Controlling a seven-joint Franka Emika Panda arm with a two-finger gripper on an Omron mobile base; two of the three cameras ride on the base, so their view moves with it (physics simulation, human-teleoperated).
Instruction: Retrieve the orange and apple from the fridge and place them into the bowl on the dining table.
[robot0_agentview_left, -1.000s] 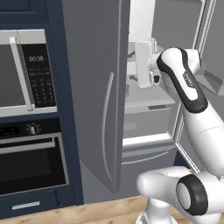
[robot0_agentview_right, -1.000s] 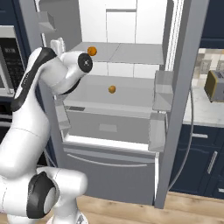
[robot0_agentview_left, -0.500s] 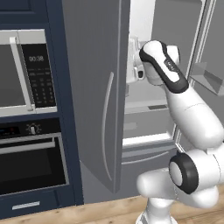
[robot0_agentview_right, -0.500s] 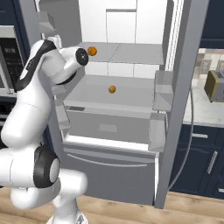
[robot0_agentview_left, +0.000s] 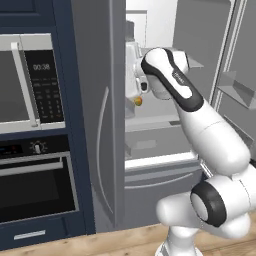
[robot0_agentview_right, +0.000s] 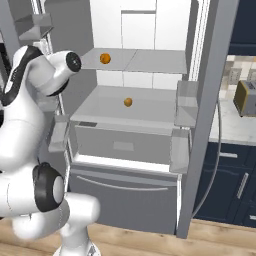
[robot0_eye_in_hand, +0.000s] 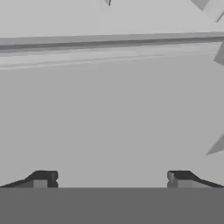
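Fridge: we are working in front of the fridge, both doors standing open, the white inside and its shelves facing us.
Upper fruit: a round orange-coloured fruit is sitting on the upper shelf, toward its left half; we are taking it for the orange, though at this size we cannot tell for certain.
Lower fruit: a smaller yellowish-orange fruit is sitting on the shelf below, near the middle; in the left base view we are seeing one fruit peeking out just beside the hand, and we cannot tell which of the two it is.
Claw: the gripper is standing released, its two dark fingertips wide apart with nothing between them.
What the hand is facing: we are looking along the claw at a plain grey-white surface with a shelf edge running across the top; no fruit is lying between the tips.
Key relation: from the right base view, the hand is up at the left edge of the fridge opening, about level with the upper shelf, and the upper fruit is lying to its right and deeper in, well apart from the tips.
Long axis: both fruits are round, so we are judging that no grasp direction is favoured.
Next move, our judgement: we are needing to swing the claw rightward and inward to bring a fruit between the tips.
Progress: we are judging the task early, with both fruits in the fridge.
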